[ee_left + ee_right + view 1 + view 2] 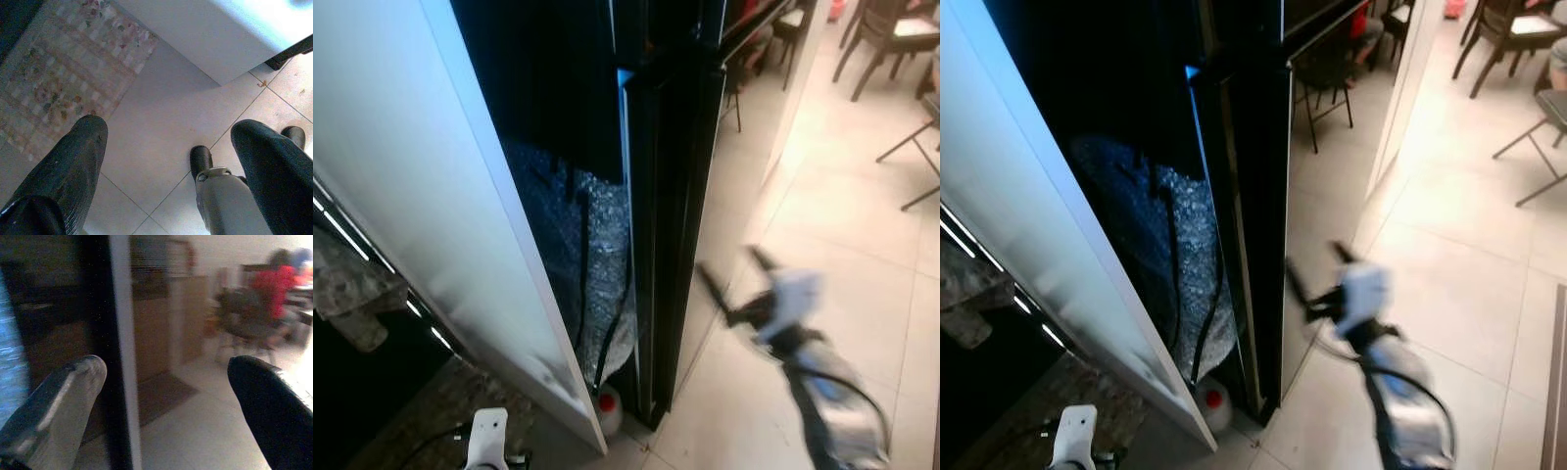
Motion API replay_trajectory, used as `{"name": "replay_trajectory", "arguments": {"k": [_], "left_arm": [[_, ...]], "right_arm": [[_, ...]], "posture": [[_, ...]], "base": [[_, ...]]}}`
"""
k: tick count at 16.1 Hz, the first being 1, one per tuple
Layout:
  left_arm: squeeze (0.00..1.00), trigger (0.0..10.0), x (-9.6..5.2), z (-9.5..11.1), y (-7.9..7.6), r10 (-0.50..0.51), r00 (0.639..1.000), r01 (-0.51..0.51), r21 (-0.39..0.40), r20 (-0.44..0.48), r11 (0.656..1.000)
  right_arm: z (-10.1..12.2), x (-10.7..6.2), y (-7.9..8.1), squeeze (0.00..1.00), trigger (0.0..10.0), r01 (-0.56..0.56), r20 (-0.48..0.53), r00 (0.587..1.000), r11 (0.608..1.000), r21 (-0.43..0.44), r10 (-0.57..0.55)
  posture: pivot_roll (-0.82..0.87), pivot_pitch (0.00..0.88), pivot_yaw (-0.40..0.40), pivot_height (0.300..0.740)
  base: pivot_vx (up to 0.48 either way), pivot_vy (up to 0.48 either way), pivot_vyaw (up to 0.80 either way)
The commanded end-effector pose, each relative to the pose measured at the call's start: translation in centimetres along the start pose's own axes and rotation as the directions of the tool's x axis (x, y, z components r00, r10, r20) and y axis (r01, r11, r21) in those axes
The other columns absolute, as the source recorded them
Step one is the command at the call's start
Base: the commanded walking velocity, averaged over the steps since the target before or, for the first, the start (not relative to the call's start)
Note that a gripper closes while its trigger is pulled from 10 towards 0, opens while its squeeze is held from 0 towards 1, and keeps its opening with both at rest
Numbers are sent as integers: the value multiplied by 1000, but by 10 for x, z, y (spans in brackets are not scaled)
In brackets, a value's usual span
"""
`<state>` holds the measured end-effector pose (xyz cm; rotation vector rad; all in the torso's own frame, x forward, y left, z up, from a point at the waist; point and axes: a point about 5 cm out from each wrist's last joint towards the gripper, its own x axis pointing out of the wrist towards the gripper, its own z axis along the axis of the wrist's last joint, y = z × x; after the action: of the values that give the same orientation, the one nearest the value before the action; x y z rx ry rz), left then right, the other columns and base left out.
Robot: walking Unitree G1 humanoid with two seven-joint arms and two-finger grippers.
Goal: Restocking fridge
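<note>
Looking forward and down, we see the fridge (671, 196) as a tall black body seen edge-on in the middle of the scene, its glossy side mirroring chair legs and pale floor. To its left a white panel (421, 196) slants across the view, and between the two there is a dark gap holding crumpled bubble wrap (578, 255) with black cables (607, 343) hanging through it. At the near foot of that gap stands a small white container with a red cap (607, 403). Our right gripper (729, 284) is raised over the tiled floor (842, 264) just right of the fridge, blurred; its two black fingers stand wide apart with nothing between them, and its wrist view looks past a dark vertical edge toward a blurred room with a person in red (274, 289) seated far off. Our left gripper (168, 147) hangs low with fingers wide and holding nothing, pointing at the tiles, a patterned mat (68, 73) and the bottom corner of the white panel, with a booted foot (201, 159) below it. Dark chairs (891, 39) stand far right. At near left we see the patterned mat and a white part of the robot (487, 436).
</note>
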<state>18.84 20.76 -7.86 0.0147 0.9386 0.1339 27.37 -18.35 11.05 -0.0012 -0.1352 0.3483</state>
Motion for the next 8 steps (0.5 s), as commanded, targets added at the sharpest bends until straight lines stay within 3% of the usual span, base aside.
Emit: {"name": "replay_trajectory", "arguments": {"k": [1,2,3,4,5,6,7,8], "left_arm": [[0,10000,-1,-4,4,16,1000,-16,-6,-21,1000],[0,10000,-1,-4,3,14,1000,-14,-3,-22,1000],[0,10000,0,-4,3,11,1000,-11,0,-22,1000],[0,10000,0,-4,2,11,1000,-11,-1,-21,1000],[0,10000,0,-4,2,12,1000,-12,-2,-21,1000],[0,10000,-1,-4,2,17,1000,-17,-9,-18,1000],[0,10000,-1,-4,2,21,1000,-22,-15,-17,1000],[0,10000,-1,-4,2,23,1000,-23,-17,-17,1000]], "right_arm": [[-12,-10,-14,0,10000,95,-43,995,994,43,-94],[-31,-24,-33,0,10000,213,-111,972,976,48,-207],[-65,-49,-61,0,10000,400,-272,884,916,17,-380],[-85,-68,-70,0,10000,480,-388,809,877,2,-441],[-94,-77,-72,0,10000,502,-444,769,864,-25,-460],[-118,-99,-67,0,10000,524,-590,672,850,-49,-448],[-139,-116,-54,0,10000,506,-710,587,861,-55,-390],[-153,-128,-38,0,10000,460,-786,527,886,-55,-322]], "posture": [[-210,0,79,740],[-212,0,83,740],[-209,0,83,740],[-200,0,80,740],[-200,0,80,740],[-190,0,77,740],[-183,0,74,740],[-179,0,70,740]], "base": [[0,0,0],[0,0,0],[0,0,0],[0,0,0],[0,0,0],[0,0,0],[0,0,0],[0,0,0]]}}
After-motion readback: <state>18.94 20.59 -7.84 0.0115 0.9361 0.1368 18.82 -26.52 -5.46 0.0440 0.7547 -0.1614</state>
